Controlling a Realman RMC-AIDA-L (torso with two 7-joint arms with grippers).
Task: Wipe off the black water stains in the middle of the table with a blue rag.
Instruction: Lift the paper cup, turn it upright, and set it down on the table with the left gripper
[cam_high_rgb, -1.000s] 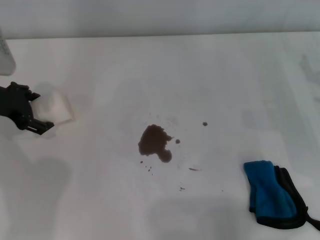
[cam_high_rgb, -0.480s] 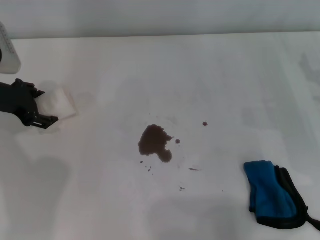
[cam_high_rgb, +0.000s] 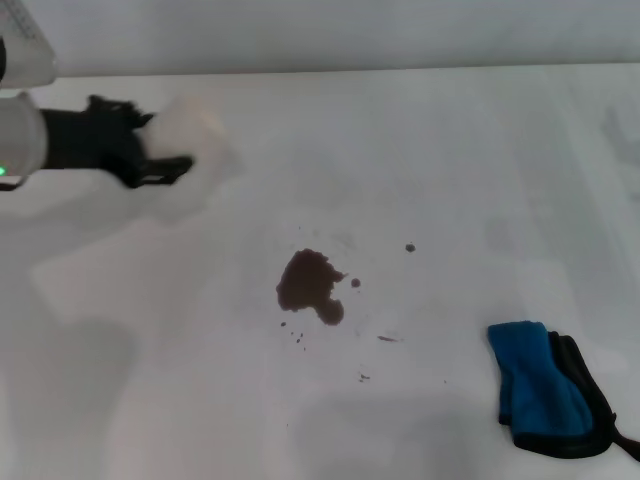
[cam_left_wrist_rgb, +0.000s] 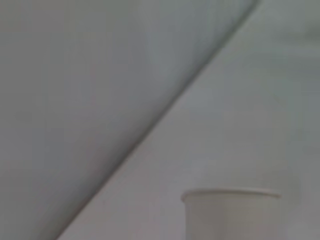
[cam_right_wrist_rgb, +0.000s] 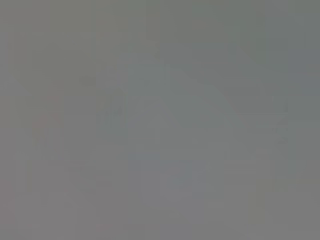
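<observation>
The black water stains (cam_high_rgb: 311, 286) lie as a dark blotch in the middle of the white table (cam_high_rgb: 420, 150), with small specks (cam_high_rgb: 409, 247) around it. Bunched at the front right lies the blue rag (cam_high_rgb: 541, 384) with black edging, and nothing touches it. My left gripper (cam_high_rgb: 165, 141) is at the far left of the table, closing on a white paper cup (cam_high_rgb: 188, 131) that it holds off the surface. In the left wrist view the cup's rim shows at the bottom, right of centre. The right gripper is out of view, and its wrist view is plain grey.
The table's far edge (cam_high_rgb: 330, 70) meets a pale wall. A white part of the left arm (cam_high_rgb: 20, 140) reaches in from the far left corner.
My left gripper has risen and swung away toward the far side and to the right, carrying the white paper cup with it. Stains and rag have not moved.
</observation>
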